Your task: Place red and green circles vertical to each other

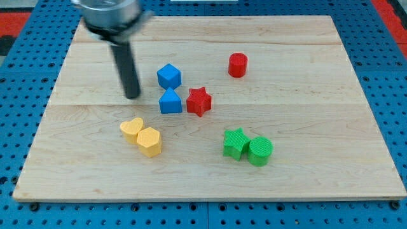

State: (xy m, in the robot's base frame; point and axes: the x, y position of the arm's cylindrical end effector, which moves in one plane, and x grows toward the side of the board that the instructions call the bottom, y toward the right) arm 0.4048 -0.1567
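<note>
The red circle (237,65) stands on the wooden board toward the view's upper right. The green circle (260,151) stands at the lower right, touching a green star (236,143) on its left. My tip (132,96) rests on the board left of centre, just left of the blue blocks. It is far from both circles and touches no block.
A blue cube-like block (169,76) sits above a blue triangular block (170,102), with a red star (198,101) to their right. A yellow heart (132,130) and a yellow hexagon (149,141) touch at the lower left. The board (318,191) lies on a blue pegboard.
</note>
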